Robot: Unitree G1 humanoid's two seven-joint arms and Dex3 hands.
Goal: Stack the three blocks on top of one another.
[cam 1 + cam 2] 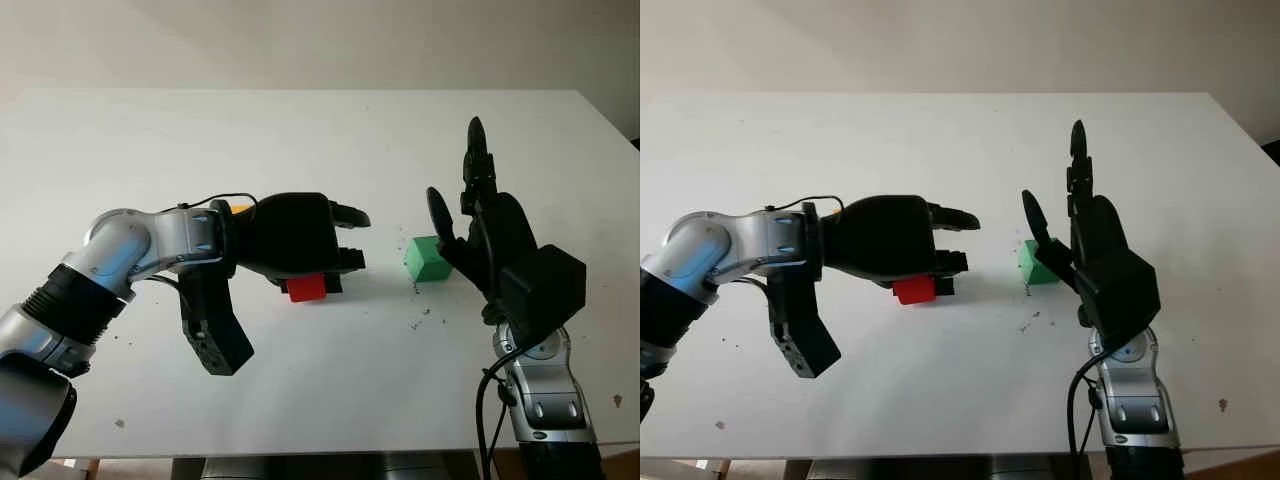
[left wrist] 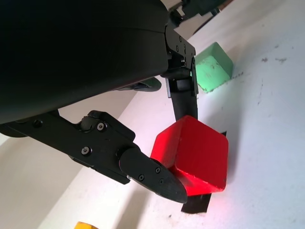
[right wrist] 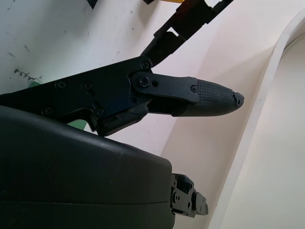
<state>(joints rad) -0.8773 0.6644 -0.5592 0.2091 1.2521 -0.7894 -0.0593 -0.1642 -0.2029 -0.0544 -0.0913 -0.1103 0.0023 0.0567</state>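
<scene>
My left hand [image 1: 322, 272] is at the table's middle, shut on a red block [image 1: 306, 288] low over the white table [image 1: 330, 150]. In the left wrist view the red block [image 2: 195, 152] sits between the thumb and a finger [image 2: 183, 102]. A green block [image 1: 428, 258] lies on the table a little to the right, free of both hands. Just right of it my right hand [image 1: 458, 185] is held about level and open, holding nothing. A sliver of a yellow block [image 1: 240, 208] shows behind the left hand.
Dark specks [image 1: 425, 315] dot the table in front of the green block. The left wrist's black camera mount [image 1: 215, 340] hangs down close to the table. The table's front edge [image 1: 330, 452] runs just below both arms.
</scene>
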